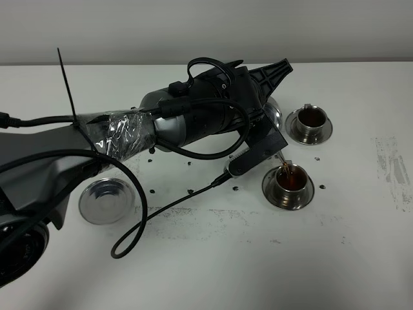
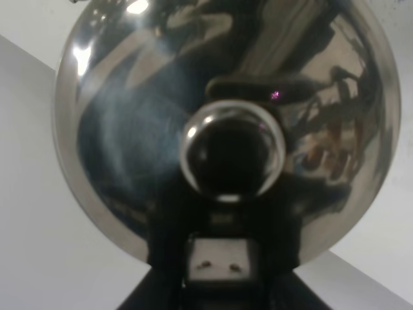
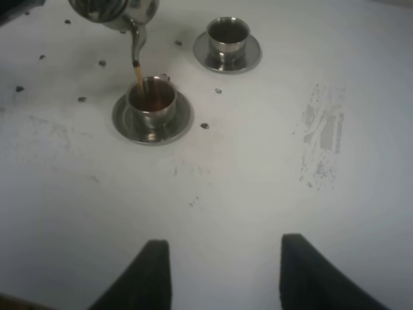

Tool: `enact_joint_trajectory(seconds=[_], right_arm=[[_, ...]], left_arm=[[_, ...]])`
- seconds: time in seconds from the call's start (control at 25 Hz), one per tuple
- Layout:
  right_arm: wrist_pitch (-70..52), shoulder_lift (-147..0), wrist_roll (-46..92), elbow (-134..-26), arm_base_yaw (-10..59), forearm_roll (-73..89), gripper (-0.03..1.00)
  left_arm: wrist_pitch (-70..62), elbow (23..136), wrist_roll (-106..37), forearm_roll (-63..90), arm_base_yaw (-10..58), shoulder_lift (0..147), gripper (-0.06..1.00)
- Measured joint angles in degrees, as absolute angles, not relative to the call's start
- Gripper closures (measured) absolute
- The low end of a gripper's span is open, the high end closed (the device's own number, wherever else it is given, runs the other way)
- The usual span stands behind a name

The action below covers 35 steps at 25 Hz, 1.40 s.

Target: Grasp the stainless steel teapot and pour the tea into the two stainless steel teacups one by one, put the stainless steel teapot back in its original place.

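Two cups [image 1: 310, 117] are set on saucers [image 1: 326, 132]; tea [image 3: 137, 72] is poured into the near cup [image 1: 292, 179] from the teapot [image 2: 129, 129], seemingly clamped by left fingers [image 1: 274, 70]; right fingers [image 3: 151, 271] are spread, empty.

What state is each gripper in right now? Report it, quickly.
Left gripper: closed on the stainless steel teapot.
Right gripper: open, holding nothing.

Soft, even overhead light keeps the white table [image 1: 258, 271] bright in the high view, with faint shadows under the arm [image 1: 193, 123]. The left wrist view is dark and blurred — the teapot [image 2: 122, 129] mirrors its surroundings, with glare spots near its edge. The right wrist view is greyer — the fingers [image 3: 155, 278] of the right gripper [image 3: 222, 265] are out of focus.
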State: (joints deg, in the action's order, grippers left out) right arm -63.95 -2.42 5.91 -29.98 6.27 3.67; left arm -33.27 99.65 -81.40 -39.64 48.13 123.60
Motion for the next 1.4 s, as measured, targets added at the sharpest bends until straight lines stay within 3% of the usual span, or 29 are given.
enact_joint_trajectory(seconds=[1.4], right_arm=[[-63.95,-2.42,5.91,-29.98,6.27,3.67,0.58]], left_arm=[[-31.41,99.65,-80.76,-42.45,48.13,125.33,0.75]])
